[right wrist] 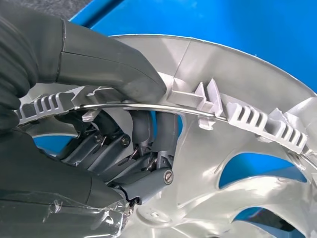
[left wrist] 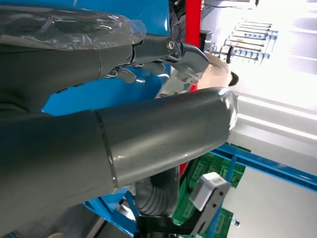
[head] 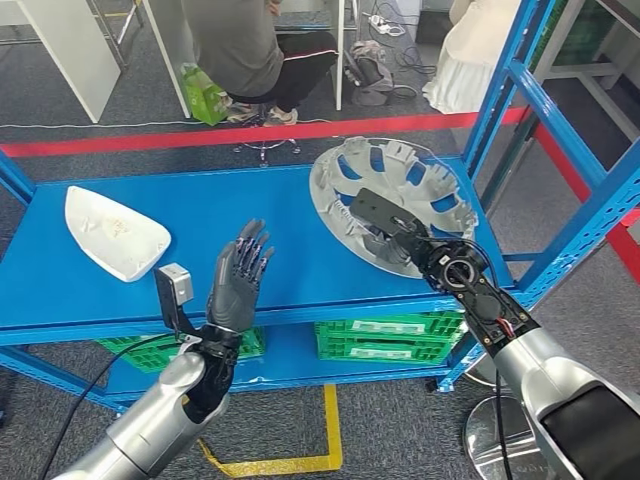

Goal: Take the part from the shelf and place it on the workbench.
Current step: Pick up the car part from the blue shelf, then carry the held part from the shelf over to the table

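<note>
A round silver hubcap [head: 392, 195] is lying on the right part of the blue shelf [head: 90, 290], near the blue upright post [head: 502, 85]. It is lying inside-up, so its ribs and clips are facing the ceiling, and it is tilting a little, with the near edge lifted. It is round, so it has no long side. The right hand [head: 400, 232] is reaching in from the right and is gripping the near rim of the hubcap. In the right wrist view, the thick thumb [right wrist: 112, 64] is pressing on top of the rim while the dark fingers [right wrist: 149, 129] are curling under it and poking through one of the holes. The left hand [head: 238, 275] is hovering in front of the shelf edge, well apart from the hubcap, with its fingers straight up, spread a bit, and holding nothing. A white curved plastic part [head: 113, 232] is lying on the left part of the shelf. Green crates [head: 385, 338] are sitting on the lower level. A person [head: 249, 50] is sitting on a stool behind the shelf.
</note>
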`<state>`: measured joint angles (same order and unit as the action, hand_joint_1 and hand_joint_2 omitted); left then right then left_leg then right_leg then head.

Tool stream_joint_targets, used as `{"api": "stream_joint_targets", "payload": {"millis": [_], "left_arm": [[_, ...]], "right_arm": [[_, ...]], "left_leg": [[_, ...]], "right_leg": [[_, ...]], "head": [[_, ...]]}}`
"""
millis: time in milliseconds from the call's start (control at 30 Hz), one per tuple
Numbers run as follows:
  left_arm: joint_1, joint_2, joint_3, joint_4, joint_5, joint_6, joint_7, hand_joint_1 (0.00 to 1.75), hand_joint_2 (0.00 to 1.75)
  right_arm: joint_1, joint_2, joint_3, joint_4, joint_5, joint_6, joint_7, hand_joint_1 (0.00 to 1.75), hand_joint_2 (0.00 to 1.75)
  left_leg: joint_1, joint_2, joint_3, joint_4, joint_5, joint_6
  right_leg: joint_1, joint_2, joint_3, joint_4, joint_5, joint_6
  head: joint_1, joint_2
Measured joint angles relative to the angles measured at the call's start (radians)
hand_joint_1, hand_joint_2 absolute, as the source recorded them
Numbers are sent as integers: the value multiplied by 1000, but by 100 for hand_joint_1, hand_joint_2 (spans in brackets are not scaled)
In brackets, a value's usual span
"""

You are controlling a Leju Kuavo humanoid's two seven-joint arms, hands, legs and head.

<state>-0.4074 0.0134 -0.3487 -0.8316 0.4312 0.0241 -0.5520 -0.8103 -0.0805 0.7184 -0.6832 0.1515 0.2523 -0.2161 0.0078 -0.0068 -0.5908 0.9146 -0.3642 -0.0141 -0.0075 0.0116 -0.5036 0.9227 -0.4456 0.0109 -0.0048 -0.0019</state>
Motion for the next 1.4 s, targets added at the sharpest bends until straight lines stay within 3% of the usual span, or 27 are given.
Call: {"api": "stream_joint_targets", "payload": {"millis": [1400], "left_arm": [[22, 12, 0, -19, 3, 37, 9, 0, 0]], "right_arm": [[-99, 22, -61, -48, -131, -48, -75, 175, 175]], "left_leg": [[0, -2, -5, 0, 0, 0]], "right_leg": [[0, -2, -5, 2, 0, 0]], "head": [[0, 0]]}}
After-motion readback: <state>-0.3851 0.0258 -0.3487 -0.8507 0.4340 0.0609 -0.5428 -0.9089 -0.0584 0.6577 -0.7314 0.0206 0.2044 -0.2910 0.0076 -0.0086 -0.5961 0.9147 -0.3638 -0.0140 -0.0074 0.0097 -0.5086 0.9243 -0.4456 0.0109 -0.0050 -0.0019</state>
